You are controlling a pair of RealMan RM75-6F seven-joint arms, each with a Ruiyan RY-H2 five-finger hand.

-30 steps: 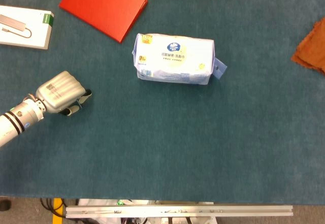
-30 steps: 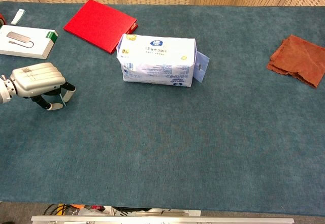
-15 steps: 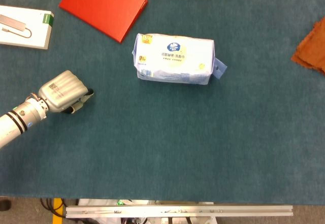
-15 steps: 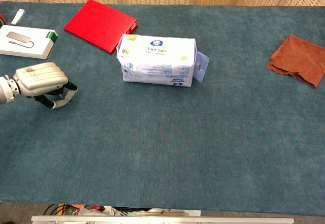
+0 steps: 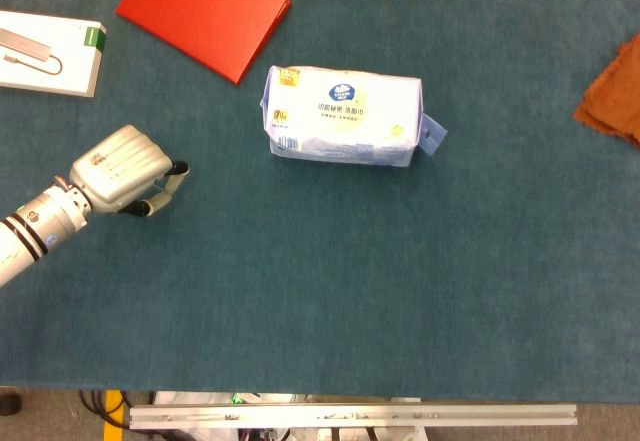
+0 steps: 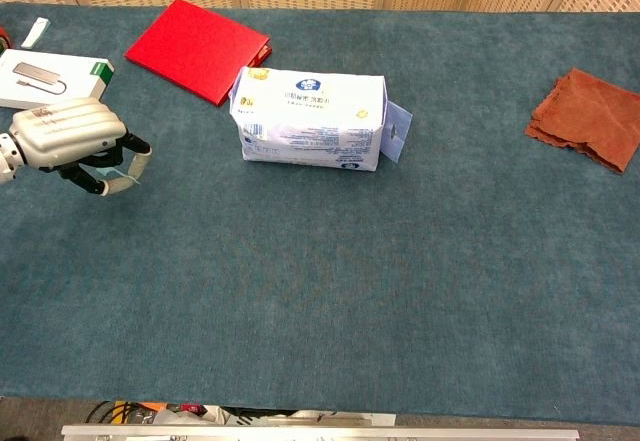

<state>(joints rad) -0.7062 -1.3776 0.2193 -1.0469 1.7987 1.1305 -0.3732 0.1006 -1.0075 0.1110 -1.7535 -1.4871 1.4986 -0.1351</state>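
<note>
Bare cloth between hand (image 5: 120, 169) and pack (image 5: 342, 117)

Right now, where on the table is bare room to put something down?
Widest free patch: between the tissue pack and the brown cloth, and the whole near strip below them. Crowded: far left, where the left hand hovers beside the white box and the red folder.

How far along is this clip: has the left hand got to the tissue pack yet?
Done: nothing visibly; the tissue pack lies flat on the table, untouched. In hand: the left hand hovers to the pack's left with fingers curled in, holding a thin light-blue strip, a clear gap from the pack. Left: closing that gap and any grasp of the pack. The right hand shows in neither view. The red folder, white box and orange cloth lie apart.
</note>
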